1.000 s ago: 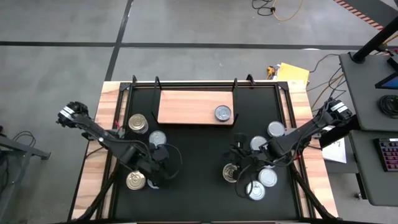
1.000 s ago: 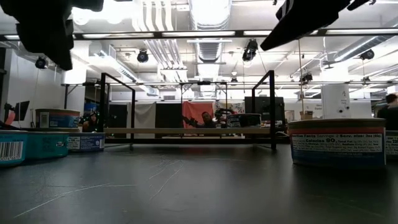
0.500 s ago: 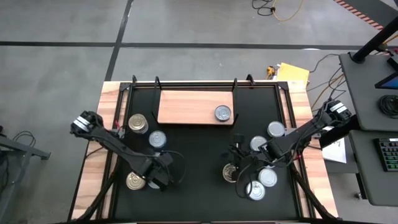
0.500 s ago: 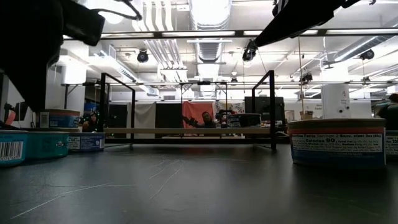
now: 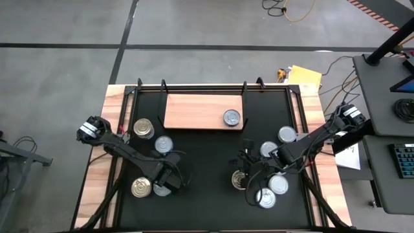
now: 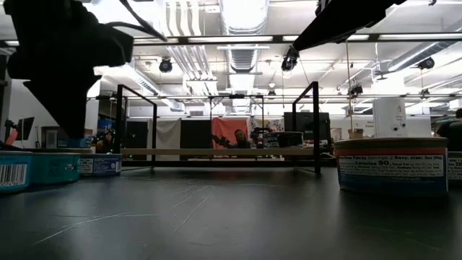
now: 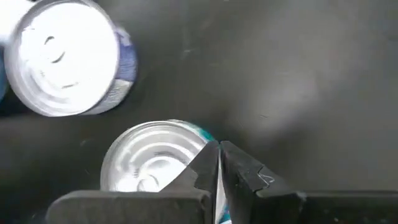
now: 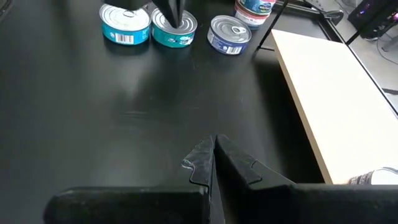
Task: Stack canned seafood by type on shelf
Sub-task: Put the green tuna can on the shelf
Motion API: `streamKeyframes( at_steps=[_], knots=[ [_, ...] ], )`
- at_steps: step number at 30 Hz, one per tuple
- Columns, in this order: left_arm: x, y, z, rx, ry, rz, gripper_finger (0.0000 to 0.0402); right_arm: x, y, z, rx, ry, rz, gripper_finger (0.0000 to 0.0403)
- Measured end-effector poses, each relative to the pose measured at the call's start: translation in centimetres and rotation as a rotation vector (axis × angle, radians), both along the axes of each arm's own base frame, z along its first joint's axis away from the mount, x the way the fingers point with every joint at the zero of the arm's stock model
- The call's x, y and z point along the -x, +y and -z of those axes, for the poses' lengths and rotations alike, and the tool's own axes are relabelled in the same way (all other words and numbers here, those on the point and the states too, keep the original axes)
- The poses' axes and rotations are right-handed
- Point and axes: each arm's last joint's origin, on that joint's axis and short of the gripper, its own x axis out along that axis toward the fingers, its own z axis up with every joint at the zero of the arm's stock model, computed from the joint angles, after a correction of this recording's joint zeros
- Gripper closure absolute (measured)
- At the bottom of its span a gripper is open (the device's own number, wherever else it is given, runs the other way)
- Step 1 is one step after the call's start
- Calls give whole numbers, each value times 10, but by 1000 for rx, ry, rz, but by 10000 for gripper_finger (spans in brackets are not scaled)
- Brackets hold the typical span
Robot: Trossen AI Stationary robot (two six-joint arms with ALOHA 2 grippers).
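Canned seafood stands in two groups on the black table. At the left are a gold-topped tin (image 5: pixel 140 188), a silver tin (image 5: pixel 163 144), a tin (image 5: pixel 143 127) near the shelf, and a teal-labelled silver tin (image 7: pixel 155 168). My left gripper (image 7: pixel 218 163) is shut and points down over that teal tin's rim (image 8: pixel 175 28). Several tins (image 5: pixel 279 184) stand at the right. My right gripper (image 8: pixel 214 146) is shut and hangs above bare table. The wooden shelf (image 5: pixel 194 111) at the far side carries one tin (image 5: pixel 231 118). My left gripper's shut fingertips (image 7: pixel 208 155) come from above at the teal tin's top by its rim (image 7: pixel 193 140). I cannot tell whether they touch it or stand just above. The tin sits flat on the table.
A blue-labelled tin (image 7: pixel 62 65) stands close beside the teal one. A black metal frame (image 5: pixel 204 87) rises behind the shelf. Bare black table (image 5: pixel 207 168) lies between the two groups of tins. A large tin (image 6: pixel 390 165) stands close to the low camera at the right.
My left gripper has come down and toward the table's near edge, over the teal tin. It has tipped to point more steeply down and has rolled about its own line, staying shut. No tin has moved.
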Motion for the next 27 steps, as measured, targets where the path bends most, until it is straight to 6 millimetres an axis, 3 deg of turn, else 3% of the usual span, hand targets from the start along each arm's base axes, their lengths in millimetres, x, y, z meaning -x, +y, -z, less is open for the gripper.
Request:
streamKeyframes(
  at_steps=[17, 27],
  knots=[
    [-6, 1, 19, -6, 89, -40, 254, 0, 0, 0, 16, 1, -12, 394],
    [-14, -4, 22, 32, 30, 7, 252, 0, 0, 0, 29, 4, -21, 394]
  ],
)
